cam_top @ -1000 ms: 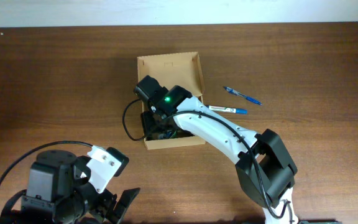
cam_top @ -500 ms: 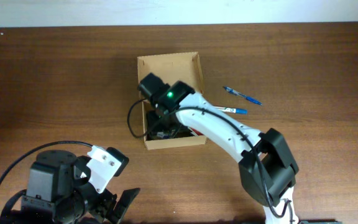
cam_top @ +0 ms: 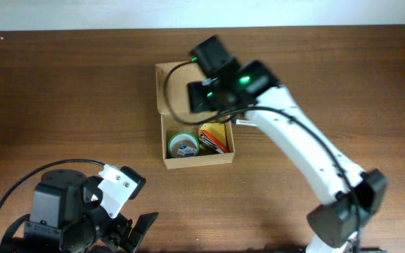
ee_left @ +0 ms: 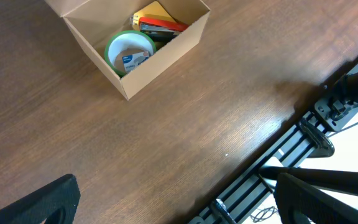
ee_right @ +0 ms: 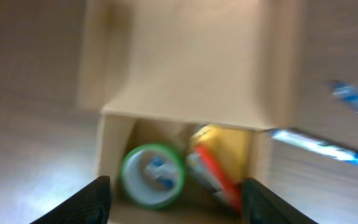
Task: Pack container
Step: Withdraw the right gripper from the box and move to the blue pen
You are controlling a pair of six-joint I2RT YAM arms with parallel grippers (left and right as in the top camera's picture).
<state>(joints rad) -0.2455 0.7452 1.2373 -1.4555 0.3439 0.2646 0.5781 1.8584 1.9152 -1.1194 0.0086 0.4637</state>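
Note:
The container, a tan cardboard box [cam_top: 197,161], stands open mid-table with its flap lid lying flat at the far side. Inside lie a green tape roll [cam_top: 183,145] and yellow and red items [cam_top: 215,138]. My right gripper [cam_top: 207,97] is open and empty, hovering over the lid and the box's far edge. In the right wrist view the box [ee_right: 191,62], the roll [ee_right: 153,175] and two blue pens [ee_right: 319,148] on the table are blurred. My left gripper [cam_top: 129,235] is open and empty near the front left. The left wrist view shows the box [ee_left: 160,62] and the roll [ee_left: 130,51].
A pen tip [cam_top: 243,124] shows by the box's right wall; the right arm covers the rest. The table's front edge and a black metal frame [ee_left: 303,140] lie close to my left gripper [ee_left: 182,205].
My right gripper has risen out of the box and moved toward the far side, over the lid. The tape roll and the other items in the box now show. The left arm has not moved.

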